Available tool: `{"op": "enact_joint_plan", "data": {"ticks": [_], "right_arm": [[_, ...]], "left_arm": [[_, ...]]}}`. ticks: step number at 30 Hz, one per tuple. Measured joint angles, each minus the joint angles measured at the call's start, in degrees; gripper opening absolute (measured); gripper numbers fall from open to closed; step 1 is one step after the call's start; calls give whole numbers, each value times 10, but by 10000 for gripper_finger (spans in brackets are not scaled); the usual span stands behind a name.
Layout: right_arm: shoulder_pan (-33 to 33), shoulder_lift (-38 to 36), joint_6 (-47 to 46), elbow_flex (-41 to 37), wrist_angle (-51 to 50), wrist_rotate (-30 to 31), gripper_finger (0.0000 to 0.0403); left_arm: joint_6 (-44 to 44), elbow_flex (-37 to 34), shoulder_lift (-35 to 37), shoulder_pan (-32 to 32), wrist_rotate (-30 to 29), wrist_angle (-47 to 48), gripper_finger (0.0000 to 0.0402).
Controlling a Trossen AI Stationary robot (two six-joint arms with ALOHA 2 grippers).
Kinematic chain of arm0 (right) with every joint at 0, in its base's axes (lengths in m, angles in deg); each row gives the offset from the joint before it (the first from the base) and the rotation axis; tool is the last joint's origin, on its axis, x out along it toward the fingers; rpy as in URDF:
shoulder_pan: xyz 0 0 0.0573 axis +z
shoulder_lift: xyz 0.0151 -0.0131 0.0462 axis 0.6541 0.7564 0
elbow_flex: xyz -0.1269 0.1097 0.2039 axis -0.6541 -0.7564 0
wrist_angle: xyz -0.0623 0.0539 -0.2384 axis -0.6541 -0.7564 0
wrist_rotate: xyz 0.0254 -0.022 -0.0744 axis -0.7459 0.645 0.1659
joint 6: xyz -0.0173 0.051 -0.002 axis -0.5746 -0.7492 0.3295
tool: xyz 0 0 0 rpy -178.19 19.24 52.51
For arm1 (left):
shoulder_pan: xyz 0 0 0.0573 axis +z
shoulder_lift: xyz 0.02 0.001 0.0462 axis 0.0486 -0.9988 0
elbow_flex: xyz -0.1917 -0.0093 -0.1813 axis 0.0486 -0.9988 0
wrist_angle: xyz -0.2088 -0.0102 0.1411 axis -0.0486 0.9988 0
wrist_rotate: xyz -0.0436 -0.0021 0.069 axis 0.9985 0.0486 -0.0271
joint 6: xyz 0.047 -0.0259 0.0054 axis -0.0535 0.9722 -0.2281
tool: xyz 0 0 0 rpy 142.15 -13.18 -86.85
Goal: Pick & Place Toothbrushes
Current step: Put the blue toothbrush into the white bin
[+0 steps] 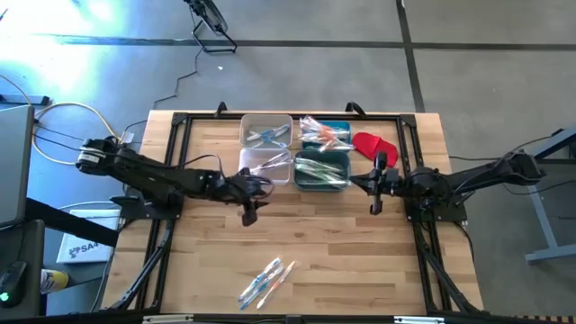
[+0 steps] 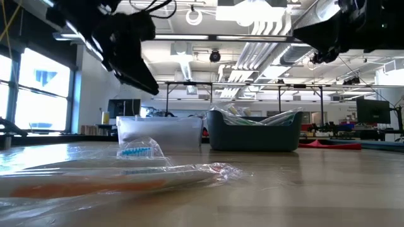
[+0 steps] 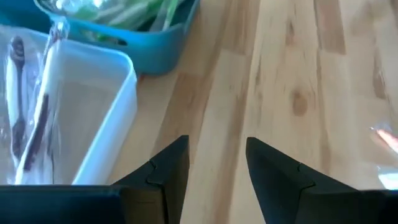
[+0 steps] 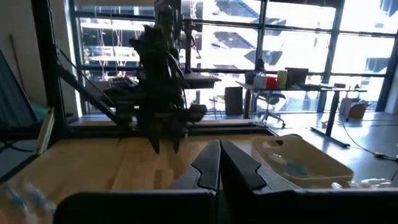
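The wooden tabletop (image 1: pixel 342 252) carries everything, framed by black rails along its edges. The left arm (image 1: pixel 144 175) reaches in from the left edge and the right arm (image 1: pixel 468 180) from the right edge, both raised above the wood near the middle.

Four bins sit in a block near the far edge. Two are clear bins: one (image 1: pixel 266 130) at the far edge holds a few wrapped toothbrushes with blue accents, and the nearer one (image 1: pixel 265 165) holds a couple of wrapped brushes. Two are teal bins: the far one (image 1: pixel 326 131) has orange-accented brushes, and the nearer one (image 1: pixel 321 170) is piled with green-accented brushes. A red cloth-like piece (image 1: pixel 373 144) lies just beside the far teal bin, toward the right edge.

The left gripper (image 1: pixel 249 211) hovers over bare wood just beside the nearer clear bin, on its near side; its jaws stand spread with nothing between them, as the left wrist view shows. The right gripper (image 1: pixel 376 205) hangs near the teal bins on their right, its jaws pressed together and empty.

A small cluster of wrapped toothbrushes (image 1: pixel 267 283) lies near the tabletop's near edge, well apart from both grippers and the bins.
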Motion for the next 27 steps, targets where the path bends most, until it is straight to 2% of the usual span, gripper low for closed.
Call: {"op": "enact_joint_plan", "data": {"ticks": [3,6,12,19,23,27], "right_arm": [[-3,2,4,-8,23,25,4],[-5,-3,0,-7,38,43,4],[-5,-4,3,-7,38,38,4],[-5,-4,0,-7,37,38,4],[-4,-4,-5,-7,31,38,4],[-4,0,-21,-7,28,38,4]], "left_arm": [[31,49,0,-22,-2,71,157],[56,86,0,-48,-2,102,157],[105,125,0,-102,-2,107,157],[153,138,-12,-153,-4,110,157],[180,163,-49,-157,-2,123,157],[224,208,-118,-156,44,149,157]]}}
